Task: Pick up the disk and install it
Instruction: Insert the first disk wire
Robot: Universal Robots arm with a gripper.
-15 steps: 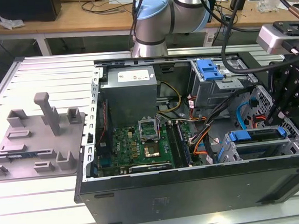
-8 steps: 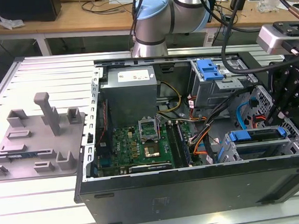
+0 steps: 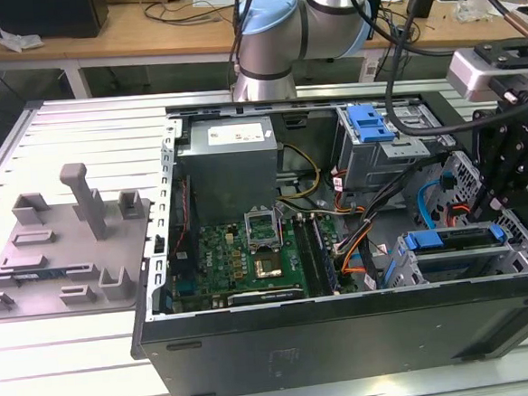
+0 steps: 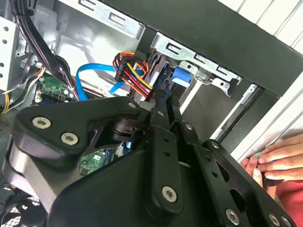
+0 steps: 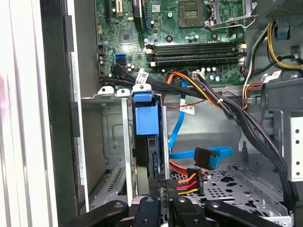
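Observation:
The disk (image 3: 453, 239) lies in the drive cage at the open computer case's front corner, on the exterior view's right, framed by its bright blue carrier. In both wrist views I see it end-on, as the blue carrier tab (image 5: 146, 118) (image 4: 182, 75) between the cage's metal rails. My black gripper (image 3: 500, 210) hangs over the disk's end on the exterior view's right. Its fingers (image 4: 160, 111) stand shut together, with the gripper (image 4: 165, 97) (image 5: 163, 201) at the disk's near edge. Whether the tips touch the disk I cannot tell.
A bundle of red, yellow and orange wires (image 5: 187, 182) and a thin blue cable (image 5: 208, 156) lie right beside the cage. A blue ribbed latch (image 3: 367, 123) tops the rear bay. A person's hands are held together beyond the case rim. A grey fixture plate (image 3: 68, 248) sits outside the case.

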